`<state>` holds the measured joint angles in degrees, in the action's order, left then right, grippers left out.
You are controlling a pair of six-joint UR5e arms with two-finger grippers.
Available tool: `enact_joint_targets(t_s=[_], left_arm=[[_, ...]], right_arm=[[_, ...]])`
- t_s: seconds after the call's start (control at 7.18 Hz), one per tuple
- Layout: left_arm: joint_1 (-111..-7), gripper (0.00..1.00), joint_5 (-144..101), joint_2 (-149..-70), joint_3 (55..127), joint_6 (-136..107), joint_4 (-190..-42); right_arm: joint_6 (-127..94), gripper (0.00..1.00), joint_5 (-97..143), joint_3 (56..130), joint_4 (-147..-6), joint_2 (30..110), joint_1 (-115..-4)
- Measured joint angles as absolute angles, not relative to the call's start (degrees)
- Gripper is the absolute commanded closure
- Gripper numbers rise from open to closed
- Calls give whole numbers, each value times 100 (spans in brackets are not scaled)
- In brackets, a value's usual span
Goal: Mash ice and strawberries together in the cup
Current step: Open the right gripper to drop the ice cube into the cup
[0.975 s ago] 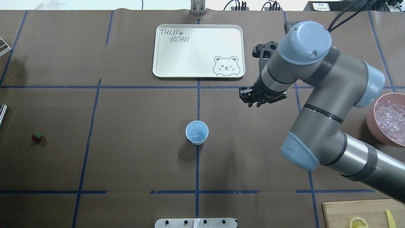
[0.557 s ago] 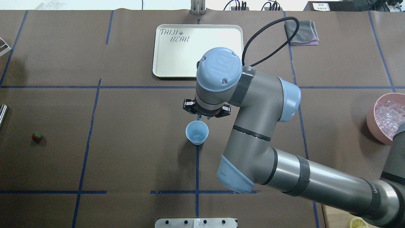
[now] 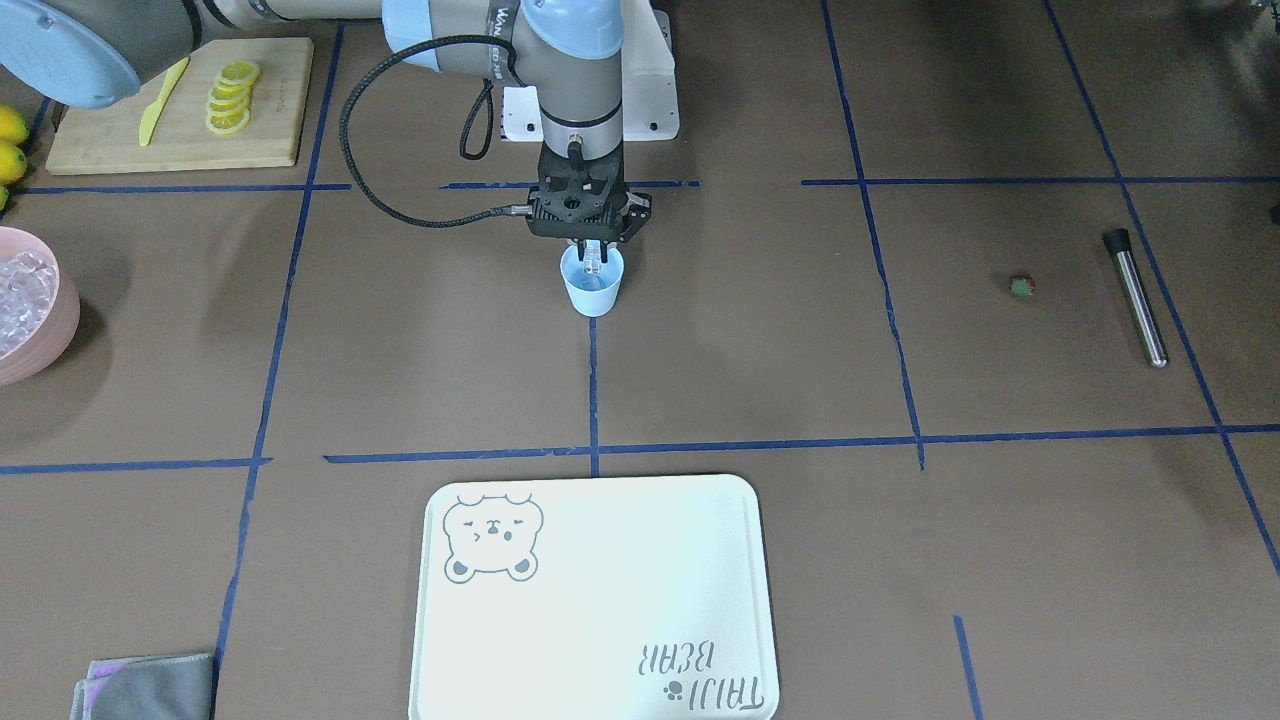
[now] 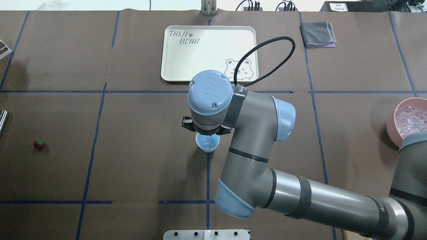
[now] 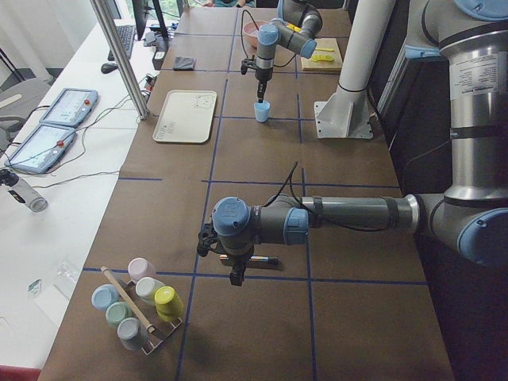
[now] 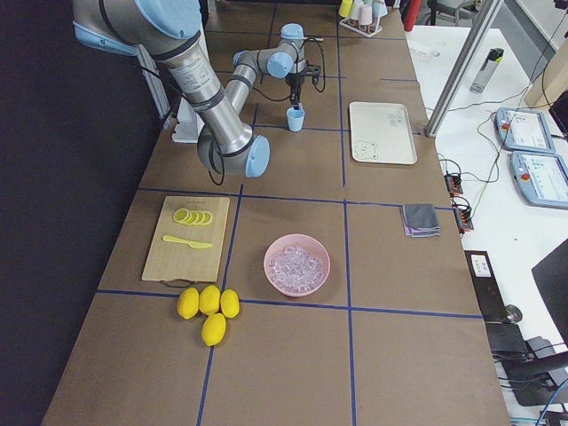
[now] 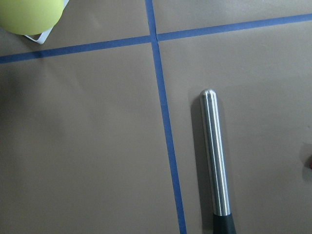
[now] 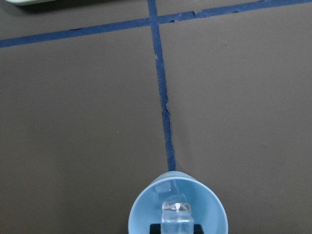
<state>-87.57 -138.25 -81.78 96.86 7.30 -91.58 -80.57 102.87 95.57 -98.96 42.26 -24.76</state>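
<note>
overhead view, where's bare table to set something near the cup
Bare: from the cup left to the strawberry, and the strip between cup and tray. Crowded: over the cup, where the right jaws hold an ice cube.

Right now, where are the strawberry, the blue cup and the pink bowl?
strawberry [image 4: 39, 143], overhead view, its red body.
cup [image 3: 594, 290], front-facing view, outer wall.
pink bowl [image 3: 62, 325], front-facing view, outer wall.

A slanted metal post [image 5: 119, 55] rises where the long brown surface [image 5: 254, 151], gridded with blue tape, meets a white desk [image 5: 71, 198]. Just beside the post lie two tablet-like controllers [image 5: 70, 105] (cables trailing). Even, bright light.
</note>
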Motion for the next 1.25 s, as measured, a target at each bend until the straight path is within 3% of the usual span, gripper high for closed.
enact_joint_targets(t_s=[0.14,1.25], left_arm=[[-8755,0,-13825,-8184,9686,730,-9158],[-8753,0,-13825,-8209,9662,729,-9158]], right_arm=[[-8057,1,10281,9531,-9895,4234,-2460],[-8045,1,10246,9520,-9897,4219,-2337]])
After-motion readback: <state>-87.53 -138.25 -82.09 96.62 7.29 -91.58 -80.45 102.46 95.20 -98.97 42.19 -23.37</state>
